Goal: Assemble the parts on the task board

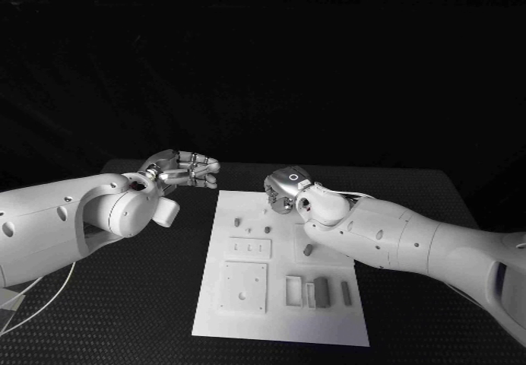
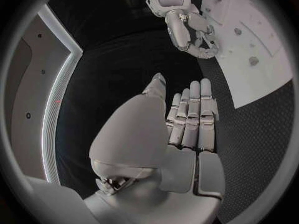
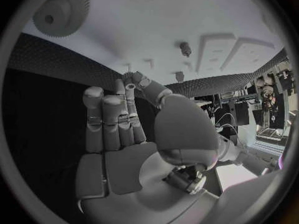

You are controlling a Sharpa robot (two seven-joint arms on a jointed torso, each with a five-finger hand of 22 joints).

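Black table (image 1: 131, 319); right hand (image 1: 287, 188) hides the task board (image 1: 280, 319) corner.

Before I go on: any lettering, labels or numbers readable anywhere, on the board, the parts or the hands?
None readable: no lettering on the task board, the gear, the left hand or the right hand.
Clutter past the table edge in the right wrist view: too small and blurred to read.

Head camera looks down on the task board (image 1: 283, 296); both wrist cameras sit close behind their hands, sharing it.
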